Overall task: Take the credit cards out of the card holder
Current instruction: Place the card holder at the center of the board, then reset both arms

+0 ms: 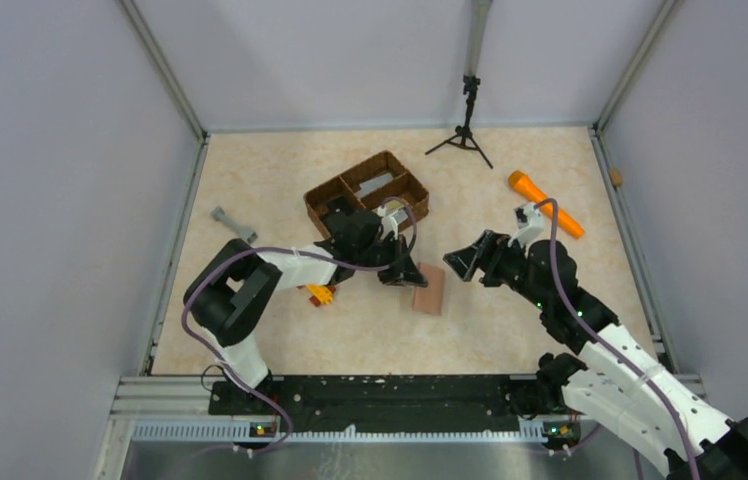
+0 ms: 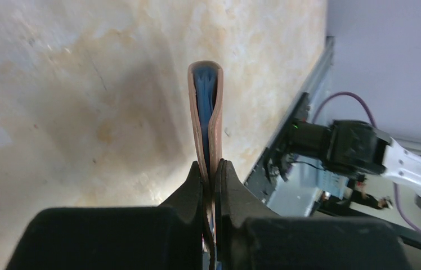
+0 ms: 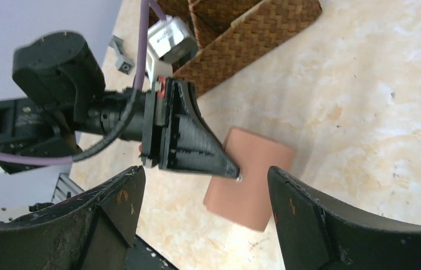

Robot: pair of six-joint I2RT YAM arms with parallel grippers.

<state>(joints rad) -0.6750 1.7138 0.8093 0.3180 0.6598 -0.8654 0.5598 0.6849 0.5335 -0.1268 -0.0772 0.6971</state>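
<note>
Card holder (image 1: 430, 292) – in frt of basket (image 1: 346, 175).

plain pale lilac-grey walls (image 1: 50, 150) close in the left, far and right sides, joined by silver metal corner posts (image 1: 162, 70). the counter (image 1: 280, 170) is beige and marbled, evenly lit, with soft shadows. a small black tripod (image 1: 466, 125) stands by the far wall.

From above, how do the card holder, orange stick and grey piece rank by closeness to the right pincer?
1. Card holder, just left of the right pincer.
2. Orange stick, behind it to the right.
3. Grey piece, far over on the left.
</note>
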